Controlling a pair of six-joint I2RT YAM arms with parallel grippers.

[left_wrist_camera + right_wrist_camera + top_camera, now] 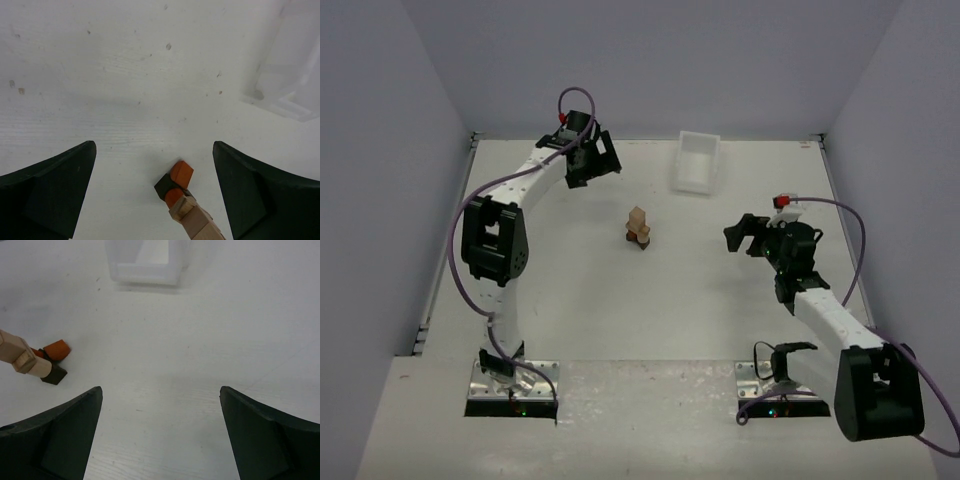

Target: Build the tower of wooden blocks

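Centrally on matte white table [570,300]: tower [639,228] of smooth wooden cubes, tan atop orange and dark brown. Left gripper [154,150], right gripper [160,392] both spread wide, empty. Boxy plastic tray [692,186] behind.

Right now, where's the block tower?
Top view: the wood block tower stands near the middle of the table, left of and nearer the arm bases than the white tray. It also shows at the bottom edge of the left wrist view.
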